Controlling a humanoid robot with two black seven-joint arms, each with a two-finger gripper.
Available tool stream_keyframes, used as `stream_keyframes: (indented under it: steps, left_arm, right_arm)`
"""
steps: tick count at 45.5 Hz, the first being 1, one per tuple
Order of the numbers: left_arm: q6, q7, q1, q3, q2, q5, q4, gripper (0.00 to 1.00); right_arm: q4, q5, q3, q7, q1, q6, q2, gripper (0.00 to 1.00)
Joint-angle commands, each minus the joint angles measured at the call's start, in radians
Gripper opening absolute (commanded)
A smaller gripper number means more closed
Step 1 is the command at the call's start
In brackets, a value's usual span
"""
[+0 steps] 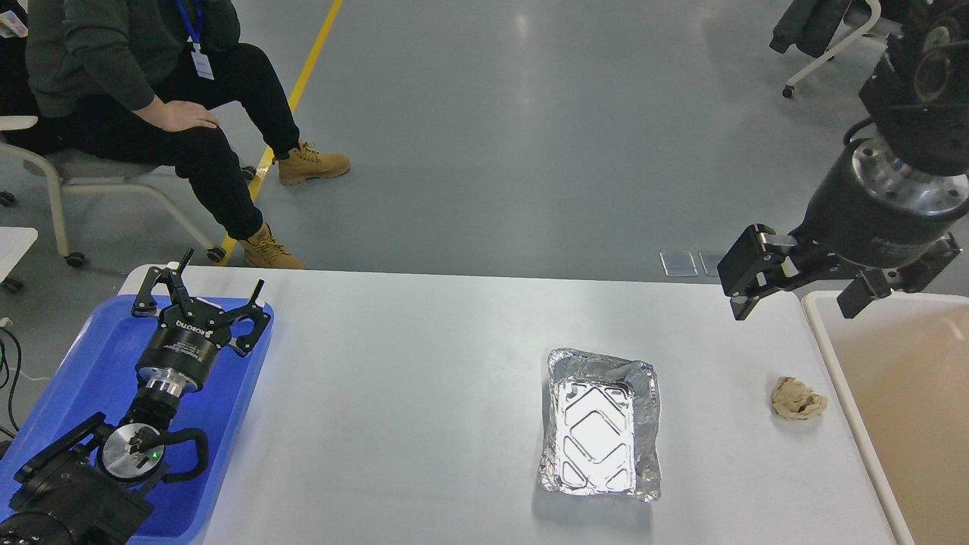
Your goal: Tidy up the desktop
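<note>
The white-grey desktop (409,378) fills the lower part of the head view. An empty, crinkled foil tray (602,424) lies right of its centre. A crumpled tan paper ball (797,399) rests near the right edge, beside the bin. My left gripper (223,272) hovers open and empty over the far end of the blue tray, well left of the foil tray. My right gripper (802,294) hangs open and empty above the desktop's far right corner, up and behind the paper ball.
A blue plastic tray (83,356) sits on the desktop's left end under my left arm. A cream-rimmed beige bin (821,333) stands against the right edge. A seated person (151,113) is beyond the far left corner, and an office chair (825,45) at far right.
</note>
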Motion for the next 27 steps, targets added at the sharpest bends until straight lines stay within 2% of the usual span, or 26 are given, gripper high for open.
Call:
stream_keyframes:
  steps: [1, 27]
  left_arm:
    - [0.000, 0.000, -0.001, 0.000, 0.000, 0.000, 0.000, 0.99]
    - [0.000, 0.000, 0.000, 0.000, 0.000, 0.000, 0.000, 0.99]
  right_arm:
    - [-0.001, 0.001, 0.005, 0.000, -0.003, 0.000, 0.000, 1.00]
    - [-0.083, -0.004, 0.059, 0.000, -0.113, 0.000, -0.011, 1.00]
